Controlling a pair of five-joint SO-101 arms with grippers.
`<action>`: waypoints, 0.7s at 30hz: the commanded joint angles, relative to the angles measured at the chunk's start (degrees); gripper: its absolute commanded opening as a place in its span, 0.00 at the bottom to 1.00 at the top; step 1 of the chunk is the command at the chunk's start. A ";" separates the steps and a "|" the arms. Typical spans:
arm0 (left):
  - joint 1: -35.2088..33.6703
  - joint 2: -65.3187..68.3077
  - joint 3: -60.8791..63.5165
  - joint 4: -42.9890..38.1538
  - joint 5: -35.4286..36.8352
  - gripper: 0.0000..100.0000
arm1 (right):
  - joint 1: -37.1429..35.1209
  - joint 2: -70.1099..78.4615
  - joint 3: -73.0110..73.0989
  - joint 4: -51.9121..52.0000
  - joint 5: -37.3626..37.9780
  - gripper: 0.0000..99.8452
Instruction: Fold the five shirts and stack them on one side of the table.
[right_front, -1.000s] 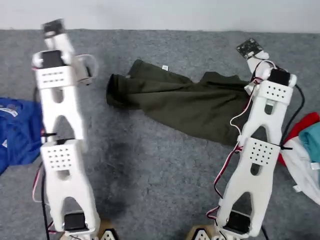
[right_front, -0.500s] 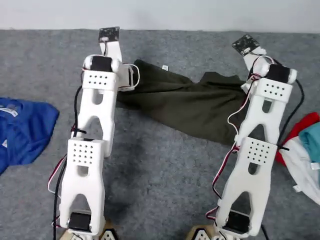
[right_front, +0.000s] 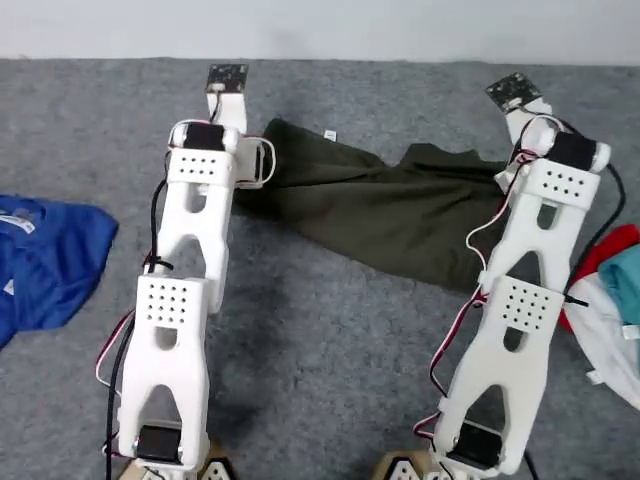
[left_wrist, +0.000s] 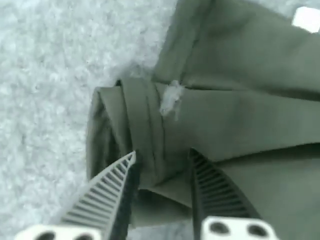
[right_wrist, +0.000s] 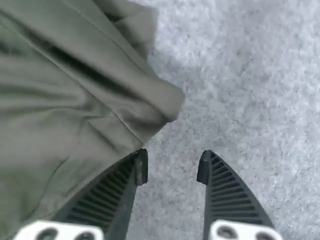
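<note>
A dark olive shirt (right_front: 370, 210) lies crumpled across the far middle of the grey carpeted table. My left gripper (left_wrist: 162, 157) is open right above the shirt's rolled left end (left_wrist: 130, 125), one finger (left_wrist: 122, 185) on either side of a fold. My right gripper (right_wrist: 172, 167) is open just over the carpet at the shirt's right edge (right_wrist: 150, 110), with one finger (right_wrist: 125, 185) against the cloth and nothing held. A blue shirt (right_front: 45, 260) lies bunched at the left edge. A heap of red, white and teal shirts (right_front: 612, 290) sits at the right edge.
The grey carpet (right_front: 330, 360) between the two arm bases and in front of the olive shirt is bare. A pale wall (right_front: 320, 25) borders the far edge. The left arm (right_front: 185, 300) and right arm (right_front: 525, 300) stretch up from the near edge.
The left arm swung from near the blue shirt rightward to the olive shirt's left end. The right arm shifted slightly to the right at the shirt's other end.
</note>
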 joint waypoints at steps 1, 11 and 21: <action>-0.70 -0.09 -0.40 -0.26 -0.62 0.15 | 0.13 -4.26 -2.64 0.66 -0.79 0.18; 2.11 0.09 -0.04 -4.31 -0.62 0.10 | -0.04 -4.18 -2.64 4.18 -0.88 0.18; 4.48 1.76 -2.24 -7.82 -0.62 0.01 | 1.63 -4.35 -2.73 6.81 -0.88 0.18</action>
